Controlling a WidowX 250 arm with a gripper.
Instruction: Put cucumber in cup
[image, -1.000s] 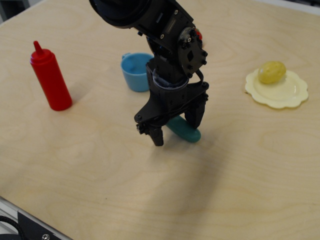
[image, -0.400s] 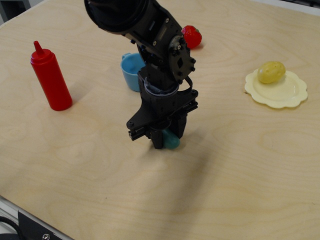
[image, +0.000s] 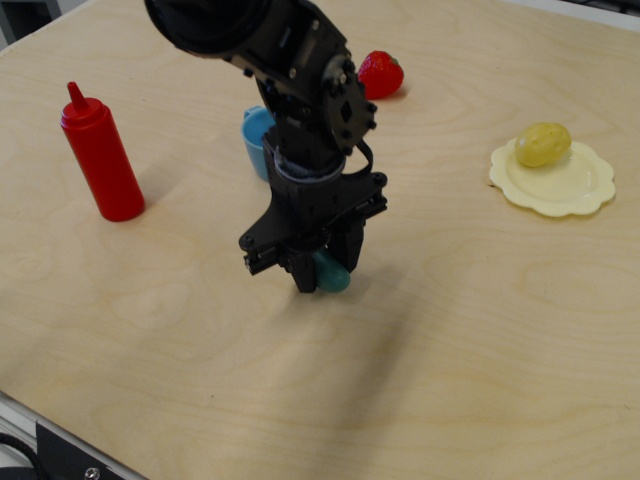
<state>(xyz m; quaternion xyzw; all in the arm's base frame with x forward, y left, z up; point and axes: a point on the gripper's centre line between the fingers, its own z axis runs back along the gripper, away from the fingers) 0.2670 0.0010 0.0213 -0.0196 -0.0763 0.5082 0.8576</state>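
Note:
My black gripper (image: 318, 272) is shut on the teal-green cucumber (image: 331, 275); only its rounded lower end shows between the fingers. It looks just above the wooden table. The light-blue cup (image: 256, 138) stands behind the gripper, mostly hidden by the arm; only its left rim, wall and little handle show.
A red squeeze bottle (image: 100, 157) stands at the left. A red strawberry (image: 380, 73) lies at the back beyond the arm. A pale yellow plate (image: 575, 188) at the right holds a yellow potato-like lump (image: 543, 144). The table's front edge is at the lower left.
The gripper has closed on the cucumber, which lay on the table beside its open fingers a second ago. The arm has shifted left, uncovering the strawberry.

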